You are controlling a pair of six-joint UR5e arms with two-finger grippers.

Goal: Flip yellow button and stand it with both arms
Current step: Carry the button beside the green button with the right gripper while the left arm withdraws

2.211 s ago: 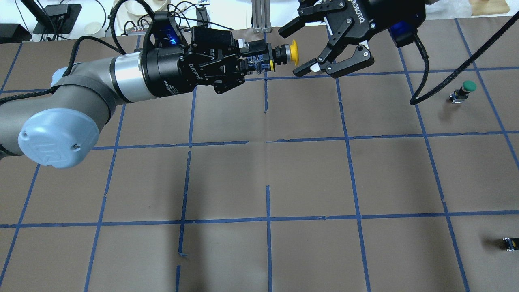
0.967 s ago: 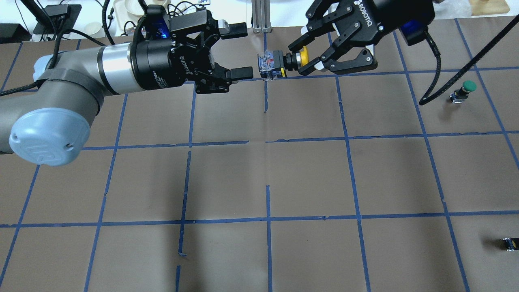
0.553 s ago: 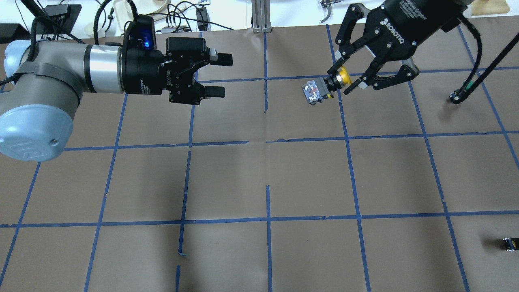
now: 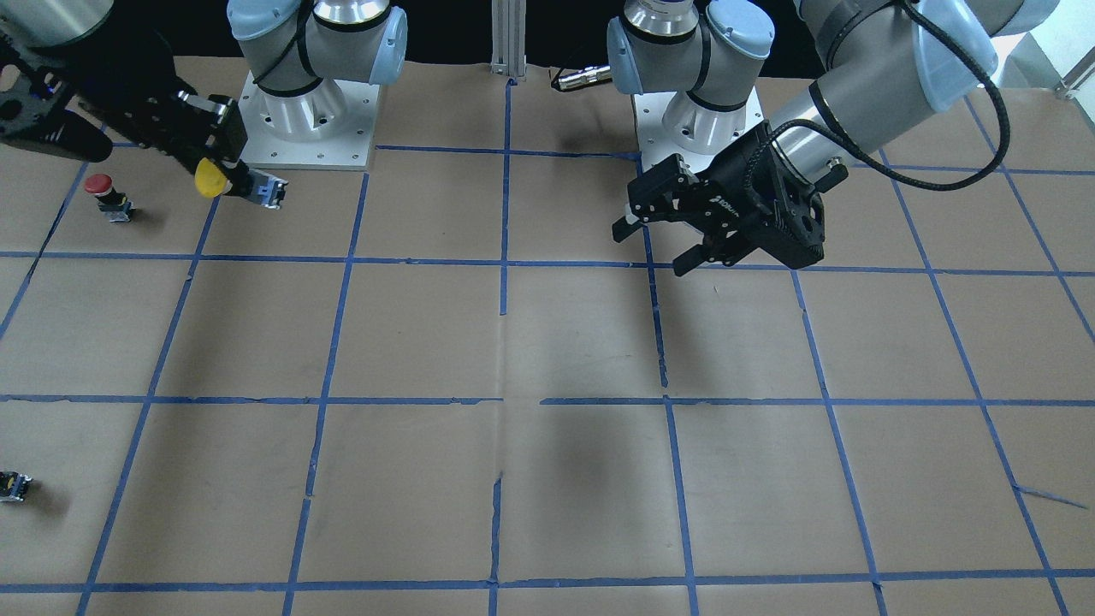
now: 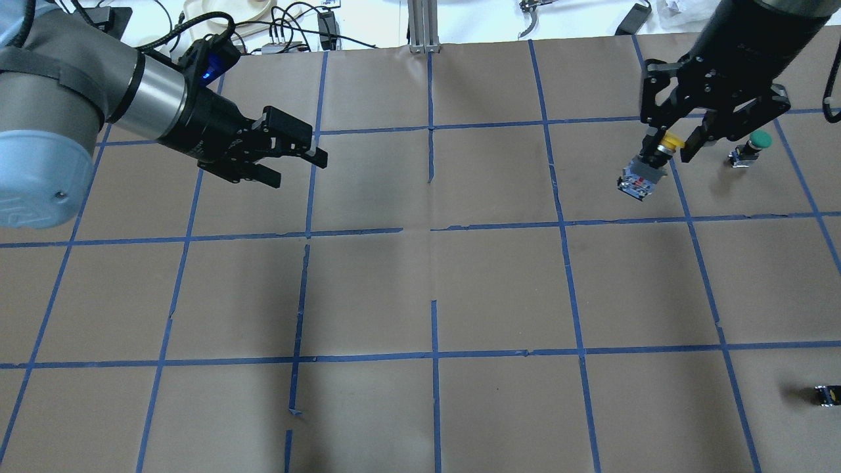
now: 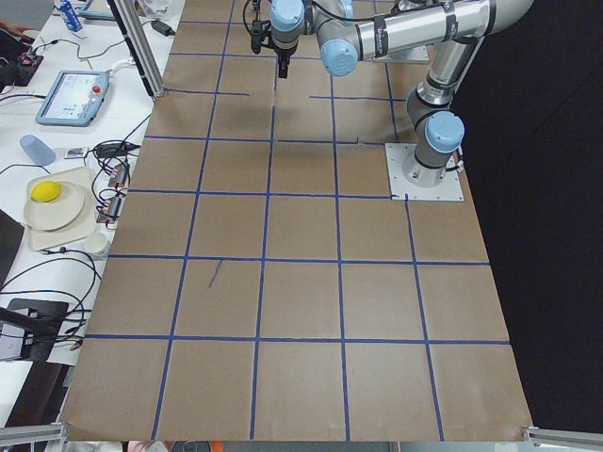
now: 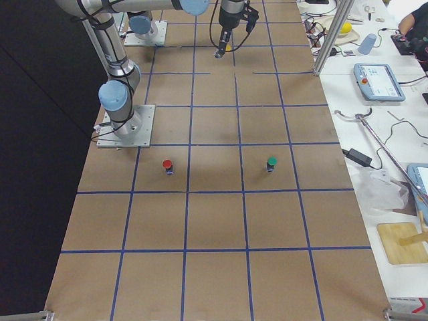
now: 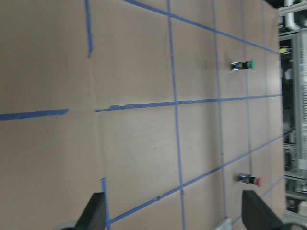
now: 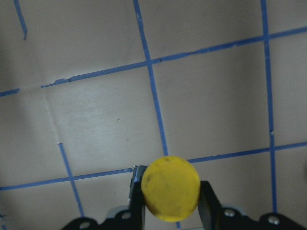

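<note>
My right gripper (image 5: 669,146) is shut on the yellow button (image 5: 659,152), pinching its round cap. The squarish base (image 5: 638,184) hangs below, tilted, above the table at the far right. In the right wrist view I look down on the yellow cap (image 9: 171,188) between the two fingers (image 9: 211,203). The front-facing view shows the button (image 4: 210,179) in the same grip. My left gripper (image 5: 297,161) is open and empty, far to the left, fingers pointing toward the middle; it also shows in the front-facing view (image 4: 654,244).
A green-capped button (image 5: 755,144) stands close to the right of my right gripper. A red-capped button (image 4: 104,193) stands nearer the robot's base. Its small dark base shows at the near right. Cables and clutter lie beyond the far edge.
The button passed from my left gripper to my right. The left opened and drew back left. The right shut on the cap, carried it right and turned the base downward.
</note>
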